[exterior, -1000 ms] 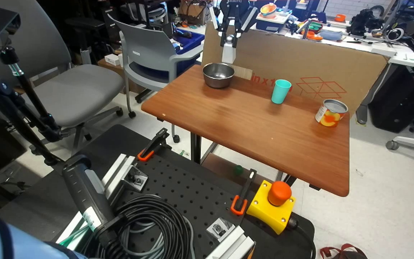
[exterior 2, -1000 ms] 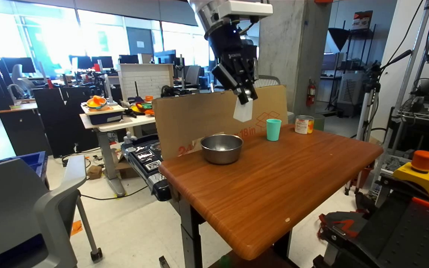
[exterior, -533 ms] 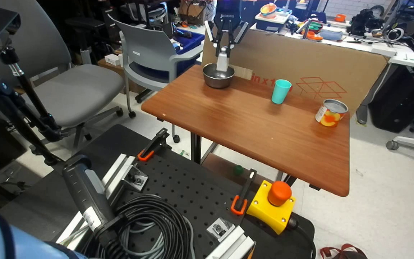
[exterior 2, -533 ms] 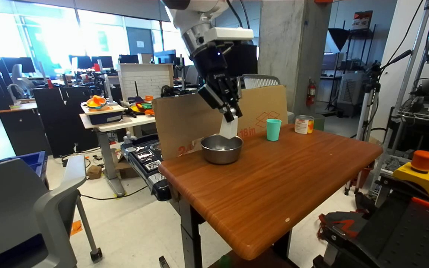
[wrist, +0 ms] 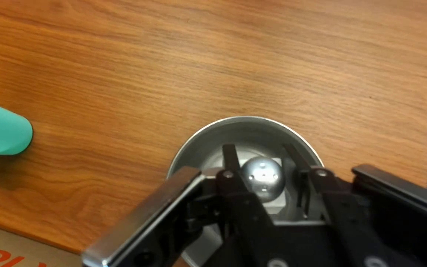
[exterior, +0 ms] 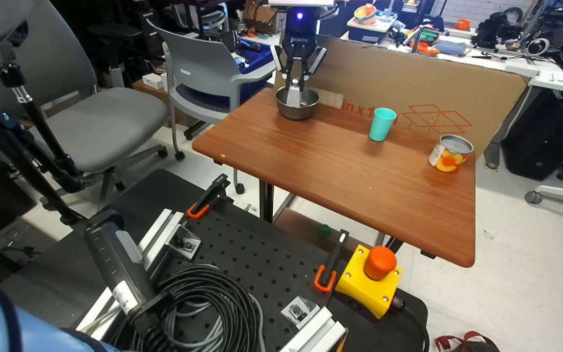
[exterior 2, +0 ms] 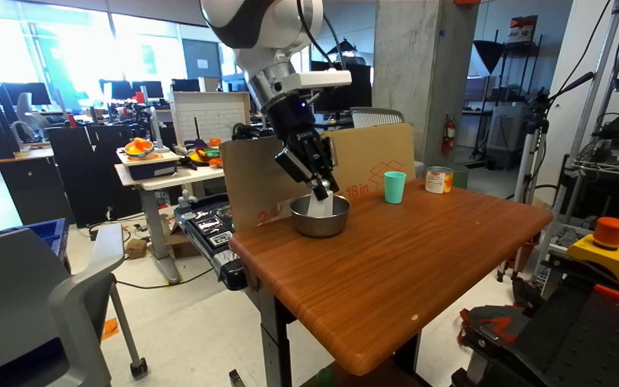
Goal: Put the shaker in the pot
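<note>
The shaker (exterior: 293, 98) is a whitish-grey block with a silvery dome on top. The pot (exterior: 297, 114) is a round silvery metal bowl at the table's far corner. In both exterior views the shaker (exterior 2: 321, 208) stands nearly upright inside the pot (exterior 2: 320, 227); its lower end is partly hidden behind the rim. My gripper (exterior: 294, 83) comes down from above, its fingertips around the shaker's top. In the wrist view the gripper (wrist: 260, 149) is shut on the shaker (wrist: 263, 178), within the pot's rim (wrist: 246, 118). Whether the shaker touches the floor of the pot, I cannot tell.
A teal cup (exterior: 382, 124) stands to one side of the pot; it also shows in the wrist view (wrist: 2, 128). A metal can with a fruit label (exterior: 450, 153) is farther along the wooden table (exterior: 340, 166). A cardboard panel (exterior 2: 266, 172) stands behind the table.
My gripper has carried the shaker down and across from above the cardboard side into the pot. The pot, the teal cup and the can have not moved.
</note>
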